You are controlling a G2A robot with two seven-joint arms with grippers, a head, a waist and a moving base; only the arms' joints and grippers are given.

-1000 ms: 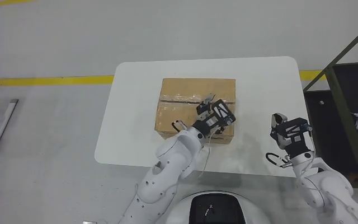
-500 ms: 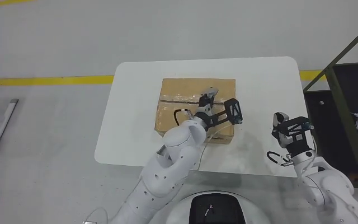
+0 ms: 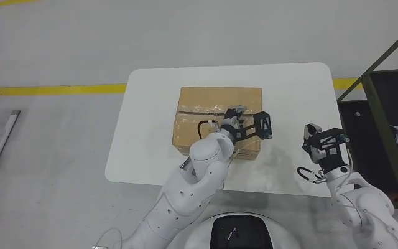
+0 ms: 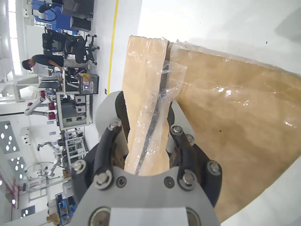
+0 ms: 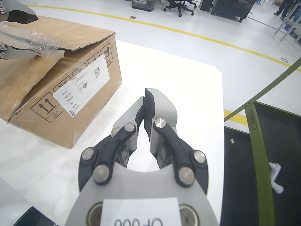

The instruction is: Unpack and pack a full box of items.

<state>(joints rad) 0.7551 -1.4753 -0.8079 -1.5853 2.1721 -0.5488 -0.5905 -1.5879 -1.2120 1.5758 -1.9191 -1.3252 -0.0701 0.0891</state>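
Observation:
A brown cardboard box [image 3: 211,106] stands mid-table, its top seam covered with loose clear tape [image 4: 164,81]. My left gripper [image 3: 235,118] is over the seam near the box's right end, closing on the edge of a top flap [image 4: 145,104] and the tape there. From the right wrist view that flap [image 5: 70,34] is slightly raised, and the left gripper's fingers [image 5: 16,16] sit above and below the tape. My right gripper [image 5: 147,99] is shut and holds nothing. It hovers over the bare table [image 3: 292,99] to the right of the box [image 5: 77,109], also seen from above [image 3: 309,132].
The table's rounded right edge is close to the right gripper. A dark green metal frame [image 5: 256,142] stands just past that edge. A yellow floor line [image 3: 62,89] runs behind the table. Bare table lies right of the box.
The left wrist has swung to the right over the box and the arm has shifted with it, still at the seam. The right arm has hardly moved.

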